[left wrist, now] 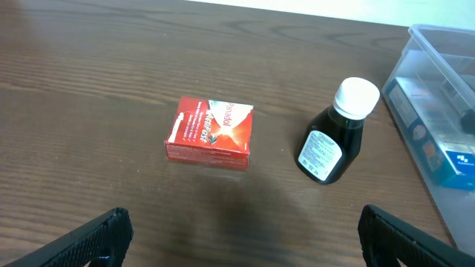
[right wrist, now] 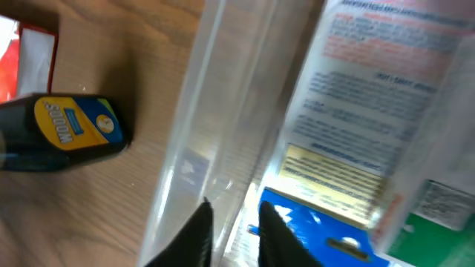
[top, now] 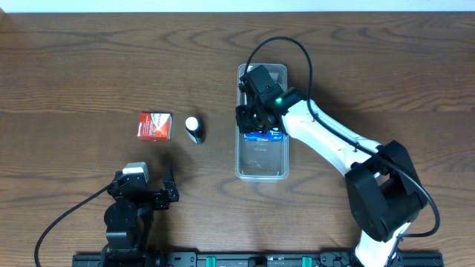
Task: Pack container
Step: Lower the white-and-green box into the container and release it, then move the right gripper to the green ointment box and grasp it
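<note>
We judge the container (top: 261, 176), just right of the dark bottle (top: 194, 129) on the worktop, light, stiff and slippery, so we'd grip its rim. The left pincer (left wrist: 243, 222) gapes. The right pincer (right wrist: 231, 222) is inside the container, nearly closed, and we cannot tell whether it is moving.

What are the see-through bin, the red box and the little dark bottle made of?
The container looks like clear, glossy plastic: the table grain shows through it. The red box seems printed cardboard, with crisp folded edges. The dark bottle is glass or plastic, hard to tell, with a white plastic-looking cap.
</note>
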